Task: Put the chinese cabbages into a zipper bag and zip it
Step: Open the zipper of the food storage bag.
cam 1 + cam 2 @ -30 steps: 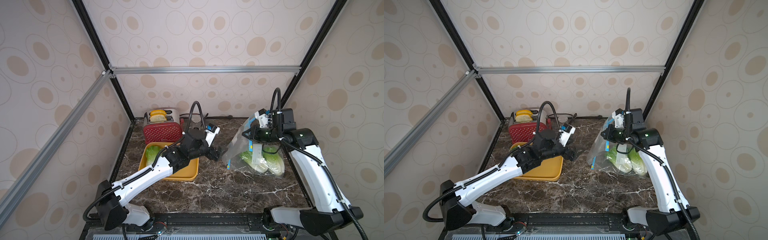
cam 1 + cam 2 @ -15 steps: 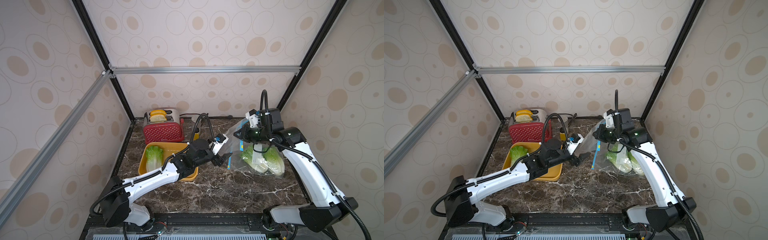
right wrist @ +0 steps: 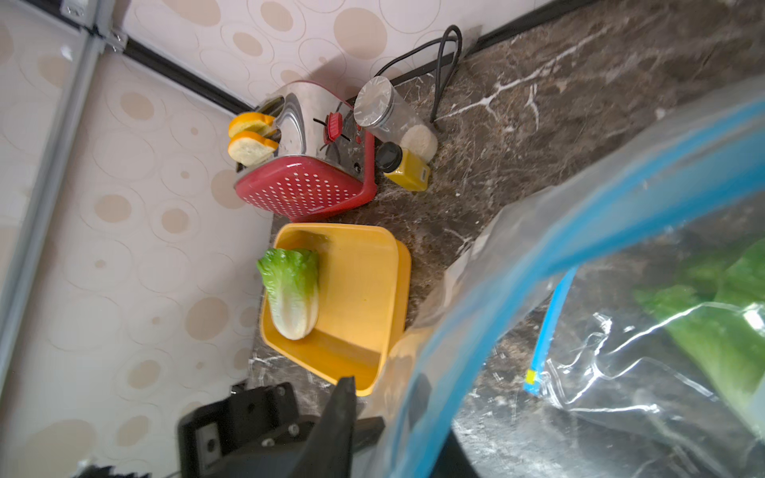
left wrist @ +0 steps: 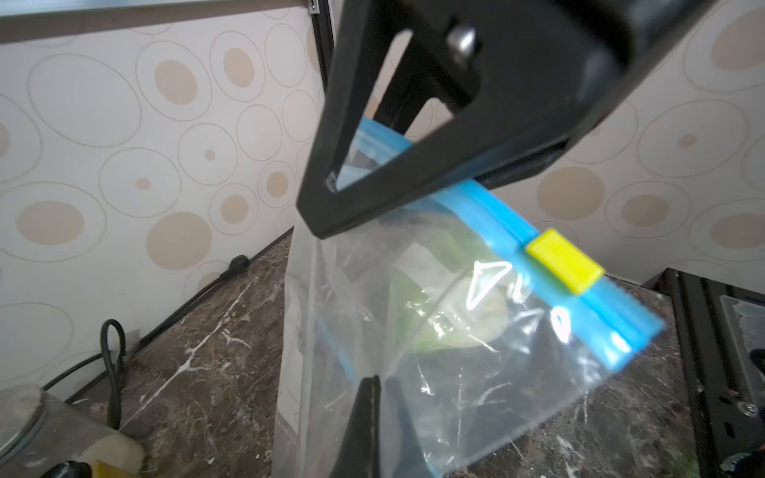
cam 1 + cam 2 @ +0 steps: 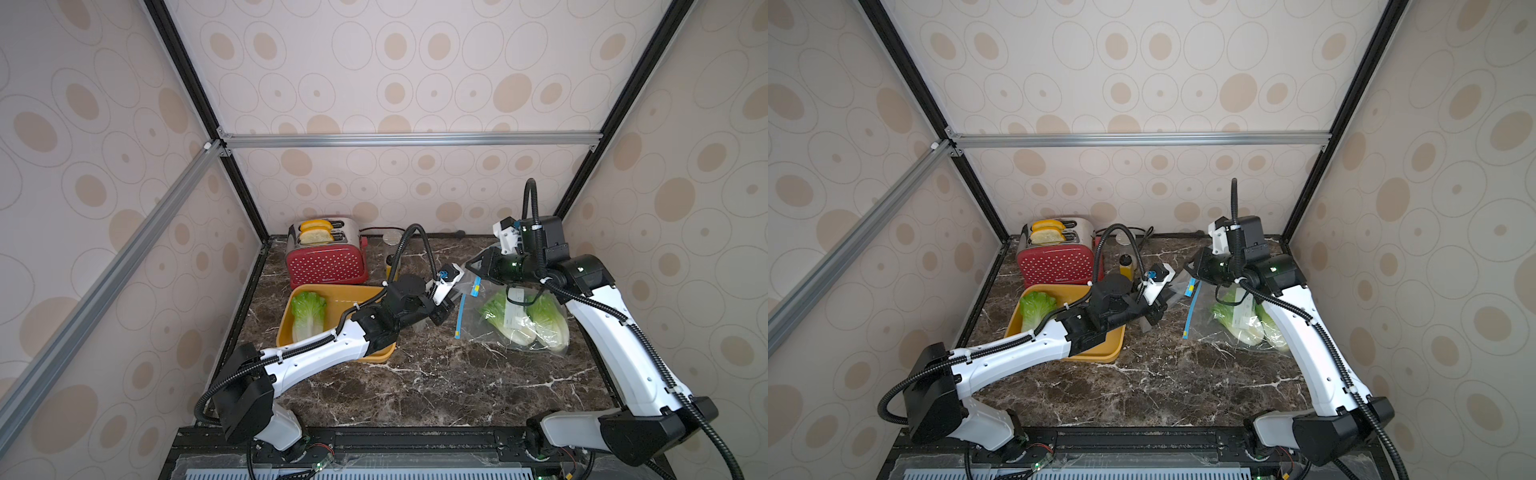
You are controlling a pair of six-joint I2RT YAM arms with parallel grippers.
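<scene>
You have one cabbage (image 5: 307, 316) in the tray (image 5: 353, 294) at left; your left end effector (image 5: 445, 311) is pinching the bag's (image 5: 473, 332) clear edge. Two cabbages (image 5: 525, 322) lie in the bag on the counter (image 5: 415, 382). Your right end effector (image 5: 476, 266) is at its blue zip (image 5: 459, 318), opening.

In both top views the left arm (image 5: 316, 353) hides the base of the chinese cabbage (image 5: 307, 311) and part of the yellow tray (image 5: 340, 293). The right wrist view shows the zipper bag (image 3: 641, 393) blurred and cut off.
</scene>
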